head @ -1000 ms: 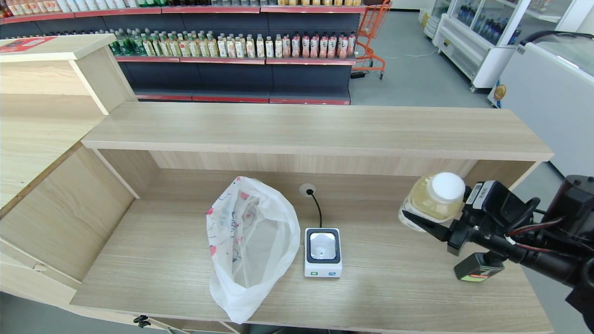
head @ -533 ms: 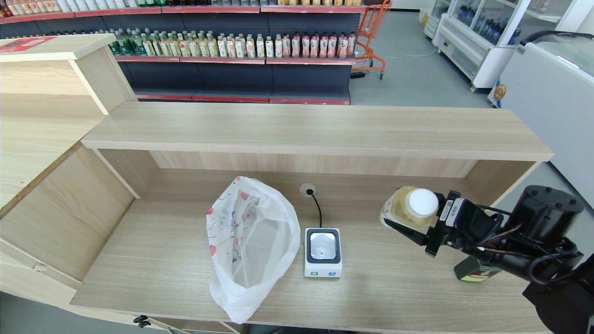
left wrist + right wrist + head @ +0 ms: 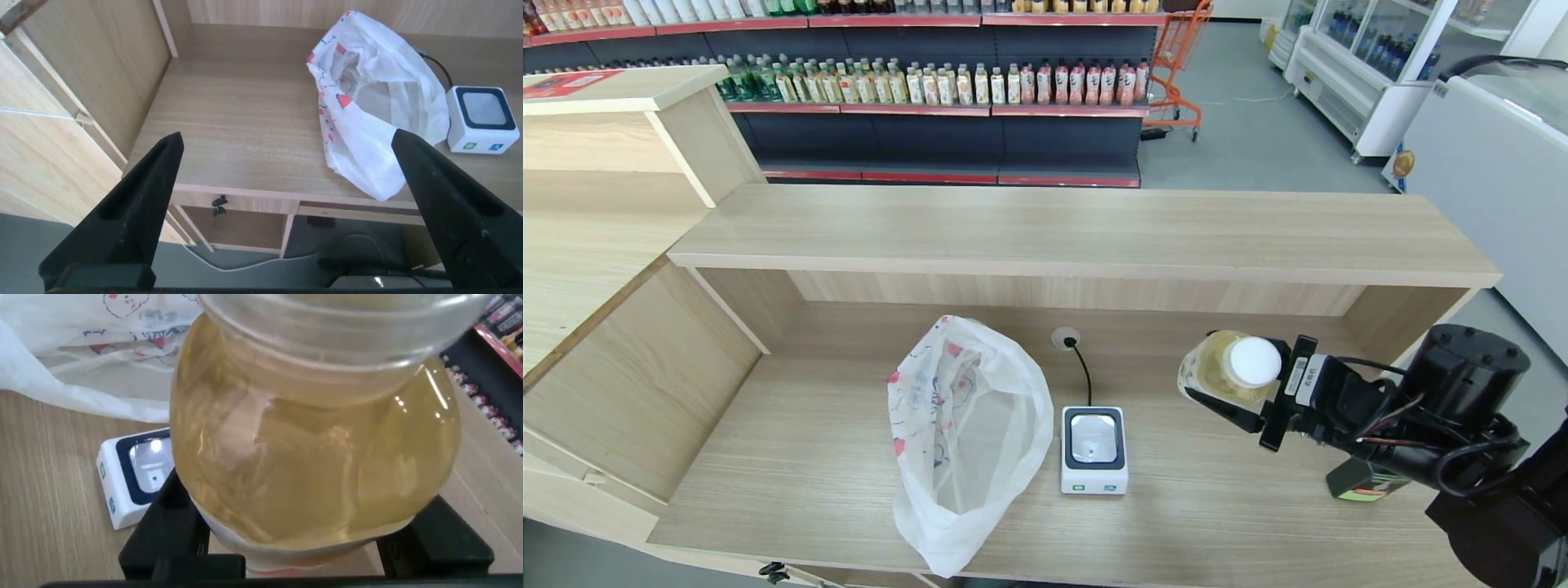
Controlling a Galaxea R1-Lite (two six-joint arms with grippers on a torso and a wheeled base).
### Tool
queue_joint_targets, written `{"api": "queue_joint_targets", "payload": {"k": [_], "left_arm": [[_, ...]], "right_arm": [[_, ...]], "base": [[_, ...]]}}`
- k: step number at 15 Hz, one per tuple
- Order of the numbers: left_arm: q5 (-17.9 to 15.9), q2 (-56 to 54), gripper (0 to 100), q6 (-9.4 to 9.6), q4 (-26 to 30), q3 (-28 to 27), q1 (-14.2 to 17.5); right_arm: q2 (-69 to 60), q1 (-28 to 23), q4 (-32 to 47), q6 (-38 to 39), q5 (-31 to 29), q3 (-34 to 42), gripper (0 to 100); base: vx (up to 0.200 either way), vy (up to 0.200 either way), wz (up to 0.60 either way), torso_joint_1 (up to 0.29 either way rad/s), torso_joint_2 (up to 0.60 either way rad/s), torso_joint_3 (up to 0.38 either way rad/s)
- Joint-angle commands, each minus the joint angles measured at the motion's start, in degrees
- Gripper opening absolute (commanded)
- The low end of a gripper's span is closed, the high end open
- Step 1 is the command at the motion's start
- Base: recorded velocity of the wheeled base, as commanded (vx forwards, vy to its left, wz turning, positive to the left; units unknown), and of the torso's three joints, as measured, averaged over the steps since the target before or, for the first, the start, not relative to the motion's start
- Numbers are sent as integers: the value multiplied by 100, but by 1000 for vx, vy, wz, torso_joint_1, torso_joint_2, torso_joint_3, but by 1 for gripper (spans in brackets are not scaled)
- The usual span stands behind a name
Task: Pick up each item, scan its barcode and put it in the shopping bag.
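Bag [image 3: 964, 433] lies left of scanner [image 3: 1094, 450], bottle [image 3: 1209, 371] farther right.

Matt: pale wood-grain counter [image 3: 809, 457]. Thin crinkled translucent plastic: white printed shopping bag [image 3: 964, 441]. Glossy plastic: clear yellowish bottle [image 3: 1211, 369], white square scanner [image 3: 1094, 478].

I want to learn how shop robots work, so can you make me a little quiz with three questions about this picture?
1. True or false: the bottle is already inside the shopping bag.
2. What stands right beside the shopping bag? A) scanner B) banana C) teddy bear
3. Which gripper holds the bottle, left or right?

Key: 1 false, it is held up in the air, away from the bag. 2 A. 3 the right gripper.
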Motion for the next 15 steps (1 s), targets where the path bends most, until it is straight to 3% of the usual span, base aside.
{"api": "queue_joint_targets", "payload": {"k": [1,7,11,15], "left_arm": [[4,-2,100,-17,-1,1,-5],[4,-2,100,9,-1,1,-5],[4,-2,100,18,8,1,-5],[4,-2,100,18,8,1,-5]], "right_arm": [[2,4,25,0,56,10,0],[389,-277,16,-71,829,-87,0],[705,-893,-19,-79,1295,-166,0],[1470,-937,-195,-255,1646,-561,0]], "base": [[0,200,0,17,2,7],[0,200,0,6,6,2],[0,0,0,0,0,0],[0,0,0,0,0,0]]}}
